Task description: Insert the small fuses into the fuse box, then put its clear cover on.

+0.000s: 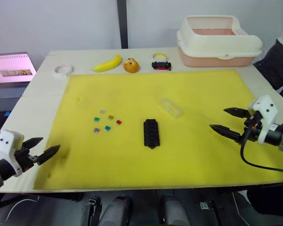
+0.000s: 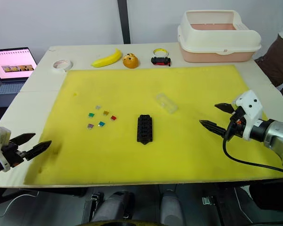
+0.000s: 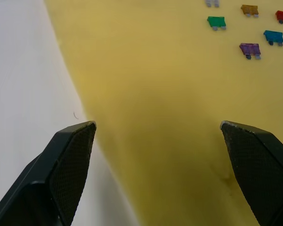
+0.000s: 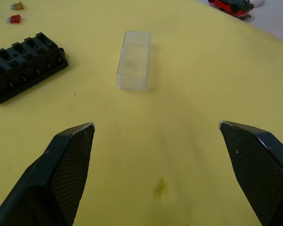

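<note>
Fuses [image 1: 106, 122] lie loose in a small cluster on the left-centre of a yellow mat [image 1: 188, 150]: 6 tiny chips in grey, brown, green, red, purple and teal, none touching the next. The fuse box [image 1: 151, 133], a black block with scalloped edges, sits near the middle of the mat, just to the right of the cluster, its slots empty. The clear cover [image 1: 171, 107] rests on the mat beyond the box and slightly to its right, apart from it, lying at an angle.

Both arms hang low at the mat's near corners. The left gripper [image 1: 43, 148] hovers over the mat's left edge, fingers spread wide and holding nothing; its wrist view looks across bare mat toward the coloured chips. The right gripper [image 1: 228, 120] hovers over the right side of the mat, also spread wide and empty, pointed toward the cover and the box.

Along the table's far edge stand a white tape roll [image 1: 63, 70], a banana [image 1: 108, 63], an orange [image 1: 131, 65], a black-and-red toy car [image 1: 161, 65] and a cream tub [image 1: 219, 40]. A laptop [image 1: 10, 70] glows at left.
</note>
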You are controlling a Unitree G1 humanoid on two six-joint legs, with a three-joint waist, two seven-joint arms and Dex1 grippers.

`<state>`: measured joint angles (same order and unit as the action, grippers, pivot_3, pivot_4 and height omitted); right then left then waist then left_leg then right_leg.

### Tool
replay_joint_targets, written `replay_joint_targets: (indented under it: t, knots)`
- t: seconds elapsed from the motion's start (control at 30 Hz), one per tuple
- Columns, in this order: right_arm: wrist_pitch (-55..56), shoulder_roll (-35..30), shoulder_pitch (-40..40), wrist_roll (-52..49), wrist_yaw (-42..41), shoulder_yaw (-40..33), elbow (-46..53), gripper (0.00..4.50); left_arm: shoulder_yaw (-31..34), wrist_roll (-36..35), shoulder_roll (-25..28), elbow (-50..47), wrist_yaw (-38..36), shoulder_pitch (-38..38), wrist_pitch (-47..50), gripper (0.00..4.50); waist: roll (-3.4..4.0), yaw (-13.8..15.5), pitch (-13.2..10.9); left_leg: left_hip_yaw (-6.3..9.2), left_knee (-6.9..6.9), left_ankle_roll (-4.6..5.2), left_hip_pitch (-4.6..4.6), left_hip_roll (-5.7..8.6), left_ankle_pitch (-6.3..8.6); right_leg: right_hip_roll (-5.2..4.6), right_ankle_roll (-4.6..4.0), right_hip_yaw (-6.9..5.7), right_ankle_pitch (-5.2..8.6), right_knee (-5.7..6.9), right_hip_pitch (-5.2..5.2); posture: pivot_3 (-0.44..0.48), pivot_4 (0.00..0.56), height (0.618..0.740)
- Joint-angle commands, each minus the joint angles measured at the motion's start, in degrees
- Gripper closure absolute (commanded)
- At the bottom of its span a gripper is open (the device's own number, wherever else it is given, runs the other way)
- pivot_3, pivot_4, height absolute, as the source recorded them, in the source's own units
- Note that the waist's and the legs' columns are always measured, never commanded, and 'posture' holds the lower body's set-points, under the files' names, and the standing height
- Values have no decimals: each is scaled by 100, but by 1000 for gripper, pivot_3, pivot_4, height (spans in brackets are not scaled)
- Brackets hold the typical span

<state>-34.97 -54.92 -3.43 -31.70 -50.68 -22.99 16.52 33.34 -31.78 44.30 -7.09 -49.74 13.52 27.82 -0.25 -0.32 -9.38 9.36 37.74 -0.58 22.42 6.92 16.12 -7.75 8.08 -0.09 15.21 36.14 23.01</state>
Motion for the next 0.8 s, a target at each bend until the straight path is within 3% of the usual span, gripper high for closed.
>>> replay_joint_targets:
  t: [0.03, 0.5, 0.8]
  knots:
    - [85, 9, -29, -12, 31, -198, 100, 0, 68, -85, -5, -62, -72, -88, -128, 38, 0, 1, 0, 0, 0, 0, 0, 0, 0, 0, 0, 0, 0, 0, 0, 0, 150, 740]
    - [91, 76, 78, -3, 165, -174, 230, 0, 23, -133, 4, -178, 42, -174, 85, 38, 0, -1, 0, -9, -7, 0, 0, -5, 0, 3, 0, 8, 0, 0, 8, 0, 150, 740]
    - [-16, 93, -430, 0, 294, 315, 455, 0, 151, -953, 77, -658, 17, -95, 1136, 38, 2, -18, -1, -14, -16, -1, 0, -8, -1, 5, 0, 12, -1, 1, 15, 0, 150, 740]
